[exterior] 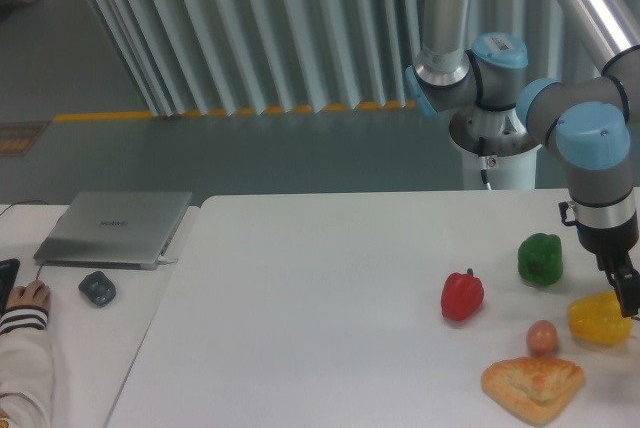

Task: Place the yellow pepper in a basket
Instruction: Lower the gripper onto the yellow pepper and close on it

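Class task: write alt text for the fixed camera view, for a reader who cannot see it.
A robot arm's pincer hangs well above a yellow pepper near a white table's right edge. Nearby lie a green pepper, a red pepper, an egg and a pastry; a closed laptop sits far left.

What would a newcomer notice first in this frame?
The grey and blue robot arm looms at the right, its gripper well above the glossy yellow bell pepper near the white table's right edge. Close by lie a green pepper, a red pepper and a golden pastry.
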